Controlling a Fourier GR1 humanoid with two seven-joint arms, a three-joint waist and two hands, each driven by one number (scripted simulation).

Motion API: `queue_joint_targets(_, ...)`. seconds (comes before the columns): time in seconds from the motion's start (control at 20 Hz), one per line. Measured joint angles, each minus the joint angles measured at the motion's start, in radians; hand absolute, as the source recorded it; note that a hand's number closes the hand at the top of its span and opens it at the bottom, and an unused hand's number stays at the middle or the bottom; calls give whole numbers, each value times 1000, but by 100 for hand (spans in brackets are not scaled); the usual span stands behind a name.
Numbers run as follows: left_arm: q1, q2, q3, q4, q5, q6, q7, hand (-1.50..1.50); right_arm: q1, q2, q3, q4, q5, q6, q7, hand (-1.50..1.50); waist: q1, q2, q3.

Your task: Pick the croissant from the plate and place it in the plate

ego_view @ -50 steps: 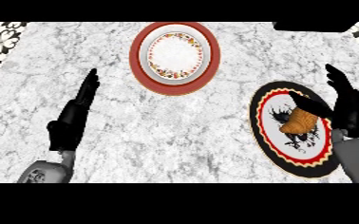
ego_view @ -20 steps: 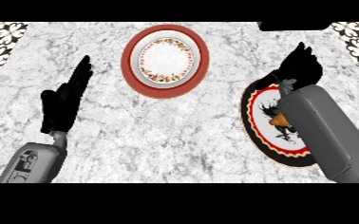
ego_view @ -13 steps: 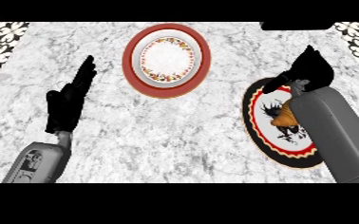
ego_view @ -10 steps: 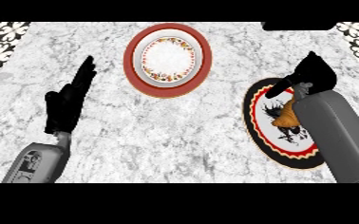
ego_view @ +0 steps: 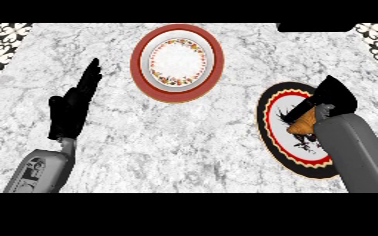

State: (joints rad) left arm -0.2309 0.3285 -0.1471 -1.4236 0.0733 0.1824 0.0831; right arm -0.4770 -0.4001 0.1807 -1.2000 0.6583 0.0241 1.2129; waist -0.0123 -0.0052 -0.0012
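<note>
Golden-brown croissant on black-rimmed plate, under right robot hand.

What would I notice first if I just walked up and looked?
Probably the right hand, curled down over the croissant on the black-rimmed plate at the right side of the counter. Next, the red-rimmed plate near the top middle, with nothing on it. The left hand rests open at the left, fingers up.

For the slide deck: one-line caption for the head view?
Right hand over the croissant on the black-rimmed plate; red-rimmed plate empty.
</note>
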Motion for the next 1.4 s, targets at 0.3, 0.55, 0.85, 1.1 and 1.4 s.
queue_joint_targets(0.3, -23, -10, 14, 24, -10, -9, -3, 0, 47, 31, -37, 2, 28, 16, -16, -150, 4, 3, 0)
queue_joint_targets(0.55, -26, -29, 12, 29, -25, -11, -4, 0, 74, 58, -72, 10, 55, 19, -33, 150, 8, 4, 0)
queue_joint_targets(0.85, -13, -24, 33, 15, -26, -36, -4, 0, 105, 55, -86, -25, 133, 25, -51, 150, 11, 2, 0)
queue_joint_targets(1.1, -21, -30, 46, 12, -39, -44, 5, 0, 126, 62, -110, -27, 187, 21, -80, 150, 12, 1, -2)
queue_joint_targets(1.4, -30, -43, 59, 12, -53, -49, 23, 0, 242, 164, -3, -232, 281, 22, -90, 150, 4, -2, -3)
